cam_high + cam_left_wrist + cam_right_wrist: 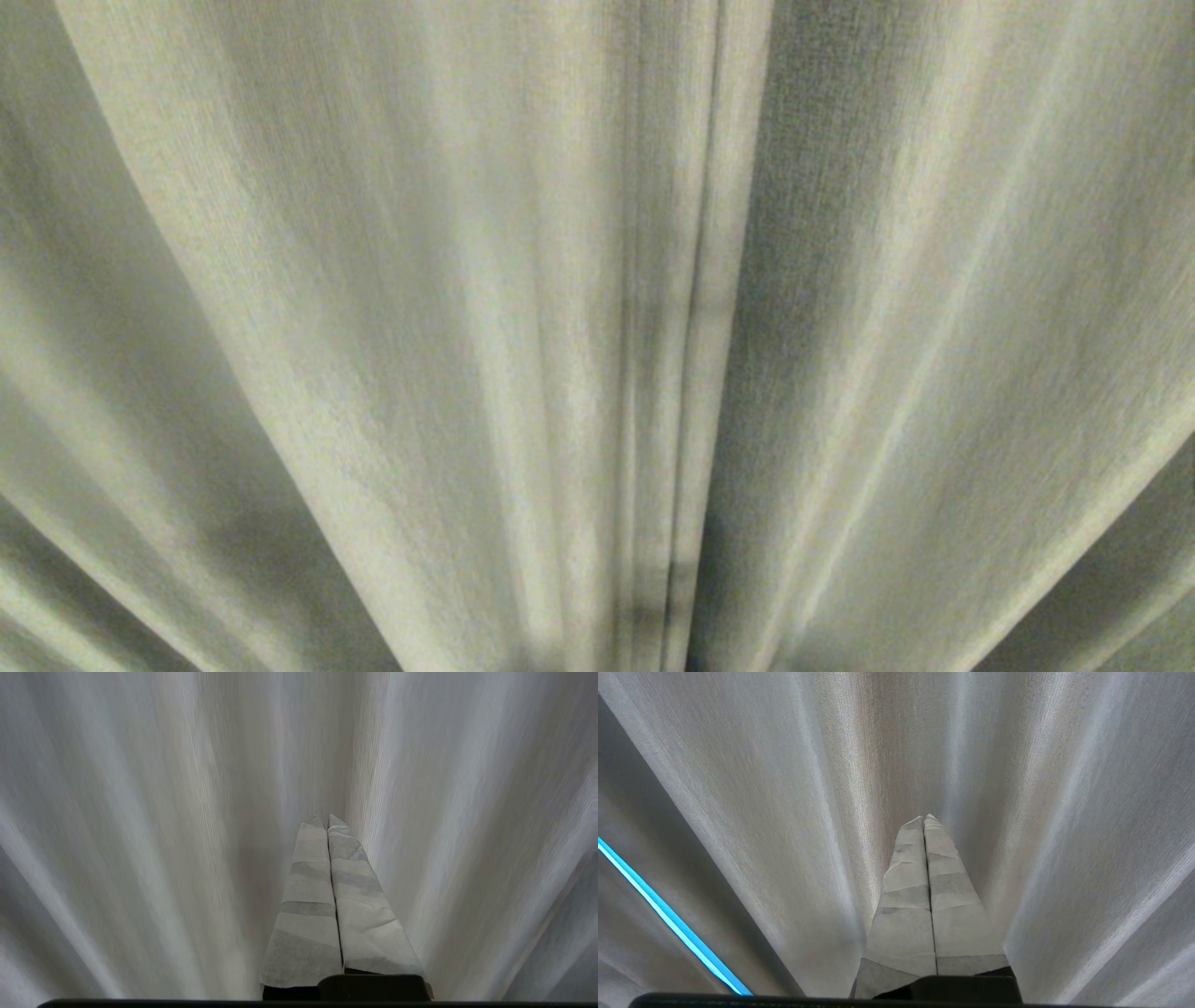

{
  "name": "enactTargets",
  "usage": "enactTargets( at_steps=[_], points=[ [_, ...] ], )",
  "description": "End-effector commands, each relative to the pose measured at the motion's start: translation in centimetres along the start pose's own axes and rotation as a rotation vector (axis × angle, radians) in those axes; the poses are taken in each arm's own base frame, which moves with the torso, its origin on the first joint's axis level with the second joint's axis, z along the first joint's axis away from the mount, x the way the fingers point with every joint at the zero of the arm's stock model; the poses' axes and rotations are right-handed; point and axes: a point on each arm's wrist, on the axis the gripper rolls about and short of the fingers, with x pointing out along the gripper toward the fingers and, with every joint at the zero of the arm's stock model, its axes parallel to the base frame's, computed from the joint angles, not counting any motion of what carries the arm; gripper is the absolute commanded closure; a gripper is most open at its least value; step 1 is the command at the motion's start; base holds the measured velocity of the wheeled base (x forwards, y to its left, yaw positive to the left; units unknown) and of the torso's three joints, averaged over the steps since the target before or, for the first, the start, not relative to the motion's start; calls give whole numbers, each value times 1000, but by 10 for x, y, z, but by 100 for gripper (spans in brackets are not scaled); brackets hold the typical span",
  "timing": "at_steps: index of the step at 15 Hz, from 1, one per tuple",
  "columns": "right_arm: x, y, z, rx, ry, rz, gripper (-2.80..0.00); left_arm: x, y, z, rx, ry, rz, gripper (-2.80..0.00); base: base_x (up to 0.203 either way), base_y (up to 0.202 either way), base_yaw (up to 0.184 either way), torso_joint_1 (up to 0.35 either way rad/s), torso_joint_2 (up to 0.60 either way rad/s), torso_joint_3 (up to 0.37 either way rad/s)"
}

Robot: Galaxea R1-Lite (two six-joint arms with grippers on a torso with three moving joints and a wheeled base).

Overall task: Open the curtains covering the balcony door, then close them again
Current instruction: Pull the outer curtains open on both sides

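Note:
The curtains [448, 308] fill the head view as thick beige-grey pleated fabric. Two panels meet at a vertical seam [695, 317] a little right of centre. The balcony door is hidden behind them. Neither arm shows in the head view. In the left wrist view my left gripper [325, 819] is shut, its tape-wrapped fingers pressed together with nothing between them, tips close to the curtain folds [163, 812]. In the right wrist view my right gripper [923, 818] is likewise shut and empty, pointing at the curtain fabric [1017, 788].
A thin bright blue strip [668, 919] shows through a gap between folds in the right wrist view. Fabric folds surround both grippers on all sides.

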Motion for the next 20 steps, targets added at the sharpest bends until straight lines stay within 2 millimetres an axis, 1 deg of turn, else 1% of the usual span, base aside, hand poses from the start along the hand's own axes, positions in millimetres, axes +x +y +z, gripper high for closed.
enactTargets(
  at_steps=[1, 3, 6, 9, 11, 12, 13, 17, 20],
  points=[
    [0, 0, 0, 0, 1, 0, 0, 9, 1, 17, -4, 36, 5, 0, 0, 0, 0, 0, 0, 0],
    [0, 0, 0, 0, 0, -1, 0, 19, 3, 38, -1, 54, 44, 0, 0, 0, 0, 0, 0, 0],
    [0, 0, 0, 0, 2, -1, 0, 41, 7, 76, 27, 70, 149, 0, 0, 0, 0, 0, 0, 0],
    [0, 0, 0, 0, 2, 0, 0, 72, 11, 111, 47, 77, 197, 0, 0, 0, 0, 0, 0, 0],
    [0, 0, 0, 0, 0, 0, 0, 98, 14, 132, 63, 57, 224, 0, 0, 0, 0, 0, 0, 0],
    [0, 0, 0, 0, 1, 0, 0, 110, 16, 140, 73, 38, 242, -123, 0, 0, 0, 0, 0, 0],
    [0, 0, 0, 0, 2, 0, 0, 122, 18, 149, 88, 15, 258, -280, 0, 0, 0, 0, 0, 0],
    [0, 0, 0, 0, 0, 0, 0, 150, 23, 166, 124, -30, 297, -280, 0, 0, 0, 0, 0, 0],
    [0, 0, 0, 0, 0, -1, 0, 160, 27, 176, 150, -44, 338, -280, 0, 0, 0, 0, 0, 0]
  ],
)
